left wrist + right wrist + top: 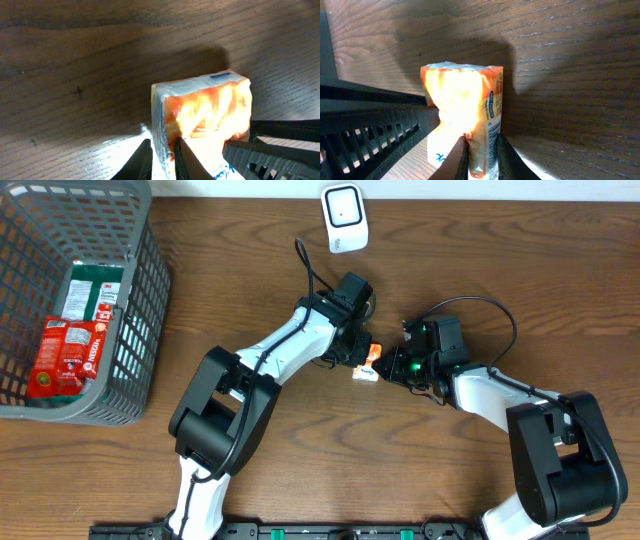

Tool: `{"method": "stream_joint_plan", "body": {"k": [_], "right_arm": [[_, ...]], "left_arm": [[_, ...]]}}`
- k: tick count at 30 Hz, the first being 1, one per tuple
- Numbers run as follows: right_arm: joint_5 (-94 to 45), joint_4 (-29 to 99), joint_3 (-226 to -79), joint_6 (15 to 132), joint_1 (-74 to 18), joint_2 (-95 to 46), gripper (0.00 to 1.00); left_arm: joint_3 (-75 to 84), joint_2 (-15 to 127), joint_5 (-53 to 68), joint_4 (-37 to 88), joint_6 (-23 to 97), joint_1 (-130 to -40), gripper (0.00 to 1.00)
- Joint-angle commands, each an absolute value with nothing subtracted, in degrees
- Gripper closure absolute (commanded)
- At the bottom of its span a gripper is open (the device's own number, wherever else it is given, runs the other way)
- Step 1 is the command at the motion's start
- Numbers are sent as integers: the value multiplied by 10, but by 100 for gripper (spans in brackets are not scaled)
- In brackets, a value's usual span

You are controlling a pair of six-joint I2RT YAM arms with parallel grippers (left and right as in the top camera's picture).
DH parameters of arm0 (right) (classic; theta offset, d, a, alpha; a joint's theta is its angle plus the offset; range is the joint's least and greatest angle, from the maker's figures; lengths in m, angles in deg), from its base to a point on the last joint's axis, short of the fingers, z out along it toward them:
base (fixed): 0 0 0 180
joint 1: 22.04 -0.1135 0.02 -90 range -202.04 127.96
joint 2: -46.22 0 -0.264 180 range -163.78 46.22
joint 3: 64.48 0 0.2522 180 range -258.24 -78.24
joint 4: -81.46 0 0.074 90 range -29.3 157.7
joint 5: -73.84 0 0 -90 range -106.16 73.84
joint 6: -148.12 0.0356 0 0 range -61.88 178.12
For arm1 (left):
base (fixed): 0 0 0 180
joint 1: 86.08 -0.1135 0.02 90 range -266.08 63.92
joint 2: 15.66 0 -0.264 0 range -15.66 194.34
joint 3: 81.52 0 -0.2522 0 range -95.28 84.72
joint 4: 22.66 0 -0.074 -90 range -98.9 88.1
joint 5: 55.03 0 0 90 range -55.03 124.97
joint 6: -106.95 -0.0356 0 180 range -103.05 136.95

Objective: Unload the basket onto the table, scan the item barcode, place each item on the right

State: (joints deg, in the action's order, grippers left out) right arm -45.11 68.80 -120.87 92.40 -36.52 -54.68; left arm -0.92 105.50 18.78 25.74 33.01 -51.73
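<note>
Basket (140, 300) far left, white scanner (344, 218) top centre. We see the left gripper (161, 152) pinching one edge of the orange packet (368, 364) at mid-table, below the scanner. The right gripper (480, 152) is pinching its opposite edge.

The worktop (500, 260) is seen to be of dark brown wood with a streaked, open grain and a matt finish. The orange-and-white packet (205, 110) is wrapped in a thin, glossy plastic film, creased and crimped along its sealed edge. The basket (140, 330) is moulded from dull grey plastic mesh, the red packets (65, 355) in it are covered in shiny film, and the scanner (344, 217) is cased in smooth white plastic.
</note>
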Motion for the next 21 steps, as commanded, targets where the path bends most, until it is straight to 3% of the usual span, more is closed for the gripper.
{"method": "stream_joint_plan", "body": {"k": [1,5,8,16,21], "right_arm": [[-395,680,-1204,924,-371,-558,85],[-359,677,-1204,924,-390,-558,86],[-346,677,-1204,923,-405,-558,99],[-344,677,-1206,894,-411,-546,99],[-303,591,-1232,854,-397,-482,99]], "left_arm": [[-5,1066,226,268,322,-520,83],[-5,1066,226,268,322,-520,83],[-5,1066,226,269,322,-520,83],[-14,1016,226,269,322,-526,53],[-14,943,226,274,323,-542,46]]}}
